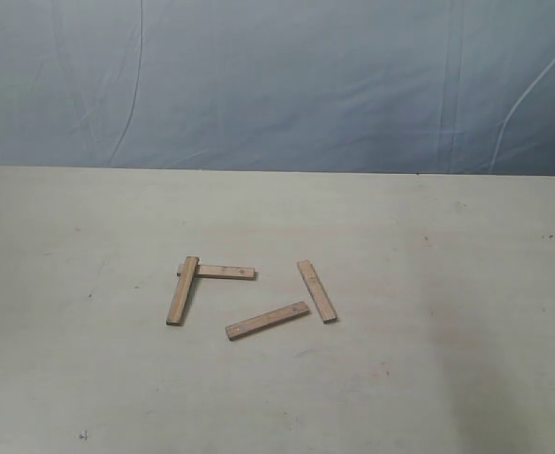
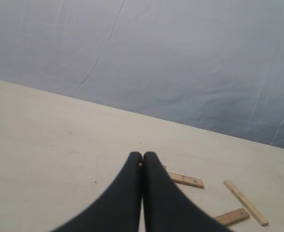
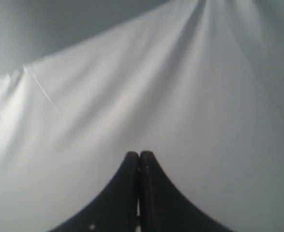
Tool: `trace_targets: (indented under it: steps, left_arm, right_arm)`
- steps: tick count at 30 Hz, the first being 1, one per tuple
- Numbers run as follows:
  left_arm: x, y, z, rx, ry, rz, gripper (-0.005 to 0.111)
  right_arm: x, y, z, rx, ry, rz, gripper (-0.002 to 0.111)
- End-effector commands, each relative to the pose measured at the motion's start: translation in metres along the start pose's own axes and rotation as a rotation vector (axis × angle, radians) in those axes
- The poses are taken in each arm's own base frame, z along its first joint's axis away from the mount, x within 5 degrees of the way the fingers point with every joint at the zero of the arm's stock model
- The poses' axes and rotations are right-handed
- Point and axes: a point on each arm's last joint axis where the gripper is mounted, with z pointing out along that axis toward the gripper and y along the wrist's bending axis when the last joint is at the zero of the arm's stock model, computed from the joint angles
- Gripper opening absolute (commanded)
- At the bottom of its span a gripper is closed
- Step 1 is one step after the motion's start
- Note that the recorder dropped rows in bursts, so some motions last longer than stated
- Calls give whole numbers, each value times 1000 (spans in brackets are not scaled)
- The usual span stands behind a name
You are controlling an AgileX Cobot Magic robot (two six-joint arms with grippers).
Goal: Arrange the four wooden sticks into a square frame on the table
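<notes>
The left pincer (image 2: 142,162), two smooth black curved fingers, has its tips pressed together with nothing between them. It hangs over the wide pale beige-cream table (image 2: 45,145) and touches none of the wood. Beyond its tips, in the left wrist view, three of the short flat light-brown wooden sticks show; the nearest is partly hidden behind one finger.

The right pincer (image 3: 140,159), equally black, is also closed tip to tip and holds nothing. It faces only the wrinkled blue-grey backdrop sheet (image 3: 180,72). Neither pincer appears in the exterior view.

In the exterior view all four wooden sticks lie flat near the middle of the table.
- The left stick (image 1: 183,290) runs roughly front to back.
- Its far end crosses the left end of the far stick (image 1: 224,271), which lies sideways and has a small dark hole near its right end. This is the only corner joined.
- The right stick (image 1: 316,291) lies apart from the far stick, slanting front to back.
- The near stick (image 1: 268,321) lies at an angle, well apart from the left stick. Its right end comes close to the right stick, and whether they touch I cannot tell.
</notes>
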Motion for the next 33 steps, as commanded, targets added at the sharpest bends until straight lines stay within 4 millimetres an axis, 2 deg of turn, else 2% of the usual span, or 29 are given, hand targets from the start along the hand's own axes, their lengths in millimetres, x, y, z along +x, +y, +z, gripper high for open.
trace_targets:
  steps: [1, 5, 8, 10, 12, 14, 17, 19, 24, 27, 30, 33]
  left_arm:
    - [1, 0, 0, 1, 3, 13, 0]
    - [1, 0, 0, 0, 3, 22, 0]
    - [1, 0, 0, 0, 3, 22, 0]
    - [1, 0, 0, 0, 3, 22, 0]
    - [1, 0, 0, 0, 1, 23, 0]
    - [1, 0, 0, 0, 1, 23, 0]
    - [1, 0, 0, 0, 1, 23, 0]
    - [2, 0, 0, 0, 3, 23, 0]
    - [2, 0, 0, 0, 5, 23, 0]
    - [2, 0, 0, 0, 5, 23, 0]
    - [2, 0, 0, 0, 5, 23, 0]
    - [2, 0, 0, 0, 5, 23, 0]
  right_arm:
    - [65, -25, 64, 115, 426, -106, -1]
    - [121, -43, 104, 265, 923, -267, -1]
    - [146, -37, 129, 279, 1251, -467, -1]
    - [168, -28, 137, 187, 1481, -577, -1]
    - [184, -11, 137, 13, 1698, -638, -1]
    - [202, 13, 135, -202, 1846, -666, -1]
    - [229, 50, 130, -428, 1873, -707, 0]
    - [248, 75, 119, -578, 1869, -778, 6]
    - [291, 132, 89, -872, 1797, -956, 37]
    - [313, 153, 70, -1038, 1761, -1061, 45]
    - [331, 167, 56, -1123, 1716, -1136, 45]
    - [344, 172, 50, -1171, 1678, -1181, 46]
